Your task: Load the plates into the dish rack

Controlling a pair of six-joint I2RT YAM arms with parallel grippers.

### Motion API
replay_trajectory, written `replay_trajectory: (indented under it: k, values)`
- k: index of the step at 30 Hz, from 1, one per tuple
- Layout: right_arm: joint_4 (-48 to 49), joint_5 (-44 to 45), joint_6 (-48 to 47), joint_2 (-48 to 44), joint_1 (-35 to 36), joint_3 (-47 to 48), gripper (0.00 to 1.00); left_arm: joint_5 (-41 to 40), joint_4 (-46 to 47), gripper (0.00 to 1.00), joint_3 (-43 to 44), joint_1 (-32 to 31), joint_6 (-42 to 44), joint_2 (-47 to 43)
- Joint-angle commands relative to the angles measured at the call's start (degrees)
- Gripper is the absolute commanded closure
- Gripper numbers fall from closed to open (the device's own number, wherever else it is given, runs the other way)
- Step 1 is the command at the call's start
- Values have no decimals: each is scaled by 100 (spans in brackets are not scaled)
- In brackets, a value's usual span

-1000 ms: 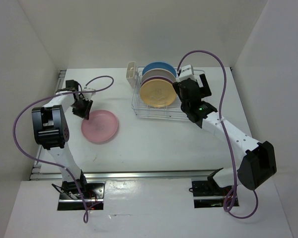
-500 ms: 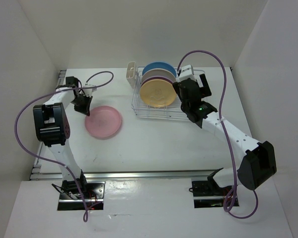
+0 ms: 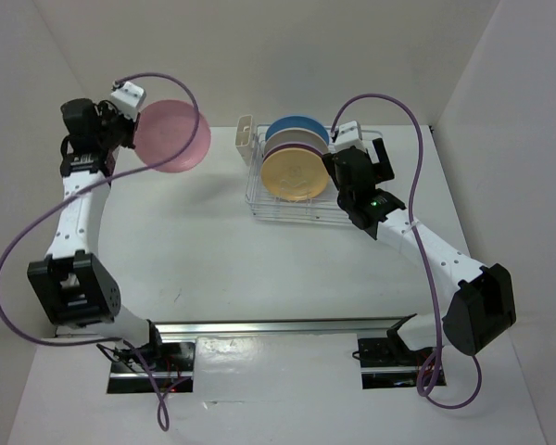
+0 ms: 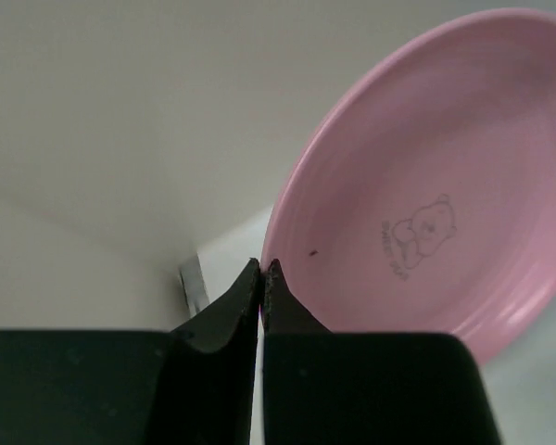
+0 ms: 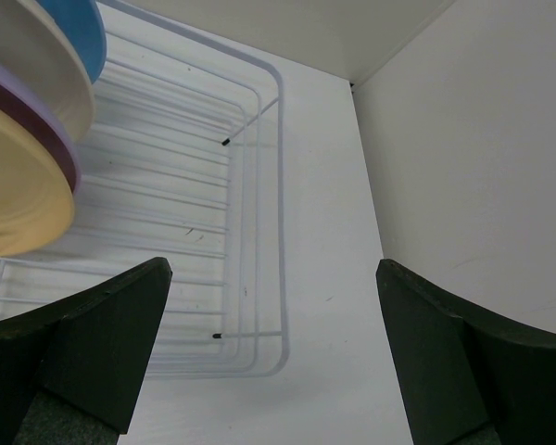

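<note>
your left gripper [image 4: 261, 278] is pinched tight on the rim of the pink plate [image 3: 171, 136], raised at upper left. the dish rack [image 3: 296, 211], upper centre, holds four plates [image 3: 294, 174]. your right gripper [image 5: 271, 278] hangs wide open beside it. that thin edge pinch could let the plate pivot or slip in transit. the bear print [image 4: 417, 236] has a caption too small to read.

There are five plates: pink plate [image 3: 171, 136], blue plate [image 3: 296, 125], cream plate [image 3: 296, 141], purple plate [image 5: 32, 120], yellow-orange plate [image 3: 295, 174]. One dish rack [image 3: 287, 211], one cutlery cup [image 3: 245, 133].
</note>
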Motion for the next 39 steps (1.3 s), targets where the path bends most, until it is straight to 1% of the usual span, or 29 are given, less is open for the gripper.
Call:
replay_trajectory:
  k: [1,2,3,4,5,6,7,9,10,12,13,15,16,17,18,19,22,23,29,31,39]
  values:
    - [154,1,112,-70,-40,57,0,2279,3257,100,-1121,-67,551,-840]
    - [154,1,112,-70,-40,57,0,2379,3932,100,-1681,-189,441,-921]
    - [154,1,112,-70,-40,57,0,2432,4495,100,-1843,-382,240,-922]
    - [154,62,112,-70,-40,57,0,2580,4901,100,-1958,-514,403,-922]
    - [102,63,112,-70,-40,57,0,2651,5305,100,-2133,-689,770,-983]
    - [102,63,112,-18,-40,126,0,2417,5492,100,-2231,-935,1096,-984]
    - [49,63,182,-17,-40,127,0,1423,5799,100,-2345,-1538,1673,-984]
    - [-30,63,235,-17,-40,188,0,940,6353,100,-2382,-1885,1925,-810]
    - [-91,63,235,35,-40,241,0,477,6538,100,-2381,-2139,1925,-738]
    - [-180,10,366,36,-40,241,0,140,6846,100,-2329,-2369,2170,-563]
    - [-180,10,367,36,-40,241,0,-384,6943,100,-2268,-2613,2250,-484]
    - [-250,10,367,36,-40,241,0,-879,6997,100,-2189,-2878,2443,-317]
    - [-250,10,367,36,-40,241,0,-1090,7154,100,-2136,-3088,2444,-142]
    - [-302,10,367,36,-40,241,0,-1492,7251,100,-2135,-3178,2331,-79]
    - [-303,79,367,36,-40,293,0,-1618,7313,100,-2135,-3265,2330,-78]
    - [-303,80,367,36,-40,294,0,-1976,7313,100,-2135,-3475,2382,9]
    - [-303,142,367,36,-40,294,0,-2330,7497,100,-2214,-3792,2382,124]
    - [-303,142,367,36,-40,294,0,-2531,7550,100,-2214,-3855,2234,202]
    - [-303,142,367,36,-40,188,0,-2840,7612,100,-2390,-4338,2303,256]
    - [-303,194,367,36,-40,188,0,-2911,7612,100,-2451,-4339,2215,256]
    - [-250,142,367,88,-40,136,0,-2727,7551,100,-2522,-4444,2224,186]
